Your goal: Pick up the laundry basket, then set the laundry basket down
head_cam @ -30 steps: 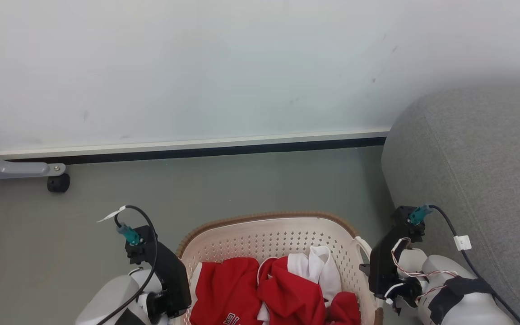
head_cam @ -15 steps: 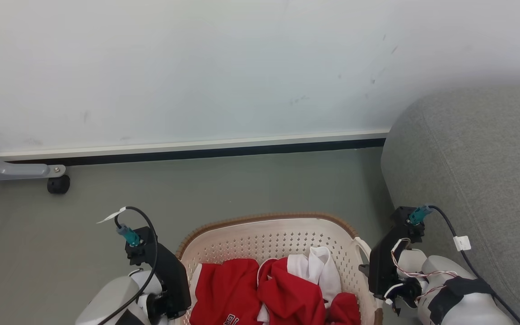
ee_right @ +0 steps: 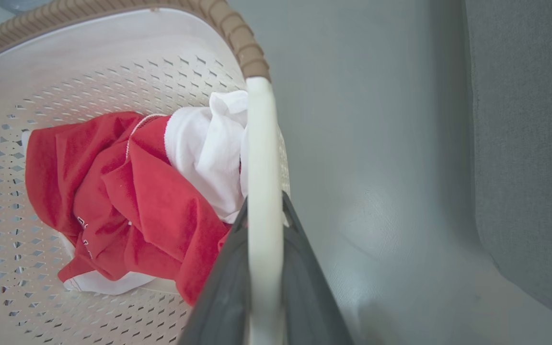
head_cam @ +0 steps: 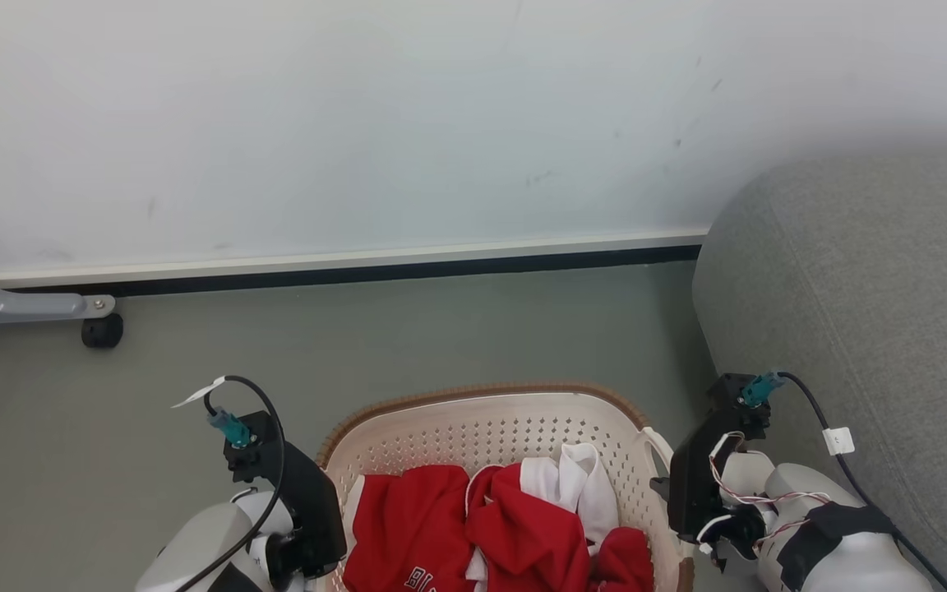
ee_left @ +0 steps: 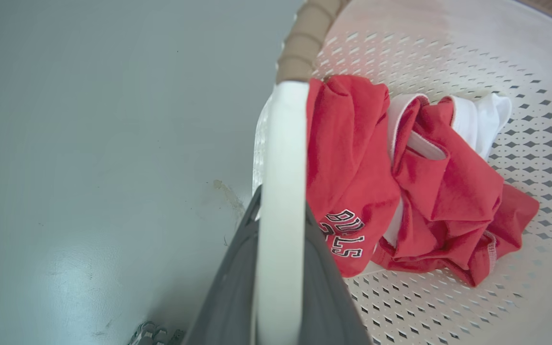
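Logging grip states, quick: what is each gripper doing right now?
Left gripper: shut on a handle of the laundry basket.
Right gripper: shut on its other handle.

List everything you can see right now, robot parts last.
basket: one, cream with a brown rim, between the grippers.
handles: two, white, one on each side of the basket.
clothes: one heap, red and white, in the basket.
sofa: one, grey, at the right.
frame leg: one, grey, far left.
caster: one, black, under the frame leg.
floor: grey-green.
wall: white.
skirting: pale, along the wall's foot.
left gripper: dark jaws shut on the left handle.
right gripper: dark jaws shut on the right handle.
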Available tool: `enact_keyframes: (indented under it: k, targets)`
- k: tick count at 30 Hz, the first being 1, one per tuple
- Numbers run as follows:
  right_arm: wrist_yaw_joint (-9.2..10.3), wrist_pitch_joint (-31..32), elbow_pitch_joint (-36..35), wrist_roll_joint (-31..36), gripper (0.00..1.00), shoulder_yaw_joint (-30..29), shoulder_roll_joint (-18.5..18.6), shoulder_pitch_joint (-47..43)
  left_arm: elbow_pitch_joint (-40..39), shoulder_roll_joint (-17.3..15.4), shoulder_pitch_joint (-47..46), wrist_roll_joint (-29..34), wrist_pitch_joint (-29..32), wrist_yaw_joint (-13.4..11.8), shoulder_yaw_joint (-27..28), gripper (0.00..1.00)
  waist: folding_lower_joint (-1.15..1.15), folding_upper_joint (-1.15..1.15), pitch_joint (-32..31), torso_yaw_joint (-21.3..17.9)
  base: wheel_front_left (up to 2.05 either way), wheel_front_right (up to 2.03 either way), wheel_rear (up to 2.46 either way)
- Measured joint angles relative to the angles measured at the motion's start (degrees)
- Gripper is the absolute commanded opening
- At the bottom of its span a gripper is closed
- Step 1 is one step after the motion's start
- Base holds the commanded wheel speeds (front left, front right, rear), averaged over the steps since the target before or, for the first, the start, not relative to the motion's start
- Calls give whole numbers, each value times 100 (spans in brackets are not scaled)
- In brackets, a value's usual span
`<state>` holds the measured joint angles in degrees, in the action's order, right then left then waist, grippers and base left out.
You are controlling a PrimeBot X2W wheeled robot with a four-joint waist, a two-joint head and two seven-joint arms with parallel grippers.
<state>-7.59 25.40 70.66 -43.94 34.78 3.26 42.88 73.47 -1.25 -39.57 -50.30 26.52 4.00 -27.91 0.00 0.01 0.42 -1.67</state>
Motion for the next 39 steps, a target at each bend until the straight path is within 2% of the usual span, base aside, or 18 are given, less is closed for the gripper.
enact_keyframes:
  k: [16,39]
  targets:
    - [1,-419,-190,0,0,76,97,106,-221,-4,-154,10,-502,-157,-104,0,1,0,596,-22,0,0,0]
    - [1,-1446,-546,121,0,170,381,980,-597,-5,-1116,247,-1618,-459,-265,0,2,1,2529,-18,0,0,0]
